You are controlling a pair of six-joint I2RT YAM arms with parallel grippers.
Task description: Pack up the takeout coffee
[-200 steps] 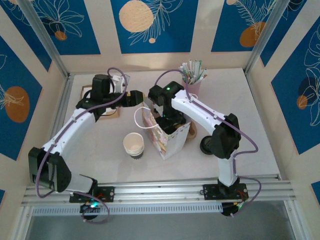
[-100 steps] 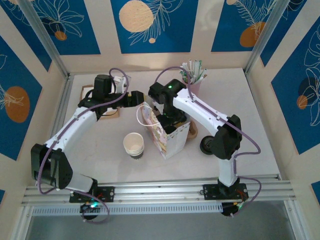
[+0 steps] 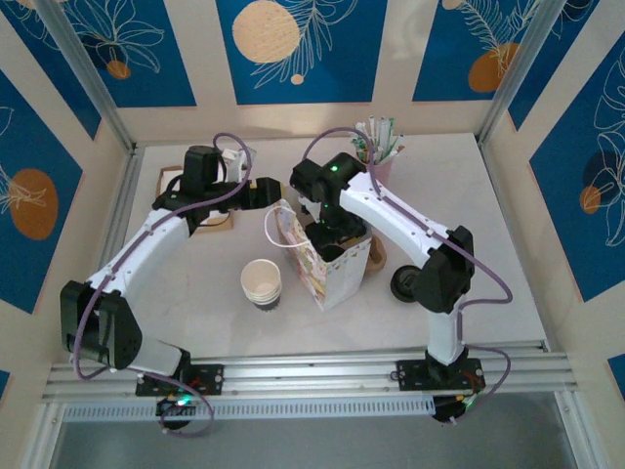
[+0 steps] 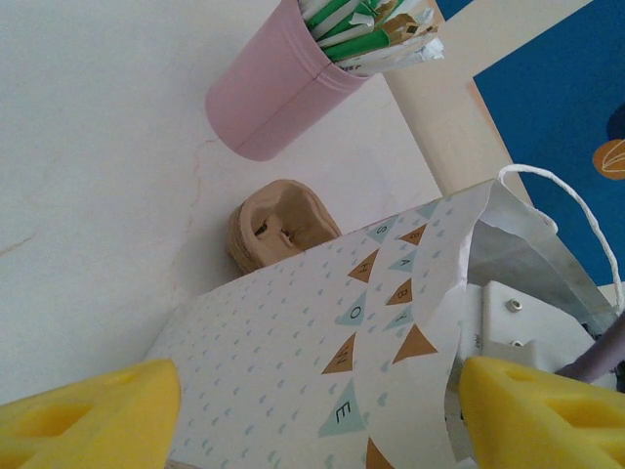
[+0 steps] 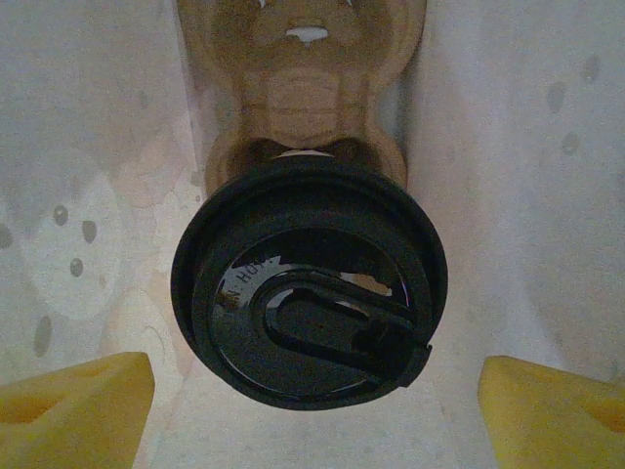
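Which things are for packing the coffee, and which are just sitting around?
For the job: lidded coffee cup, cardboard carrier holding it, paper bag around both.

Just lying about: stack of lidless cups, loose black lid, pink cup of straws, spare cardboard carrier beside the bag.
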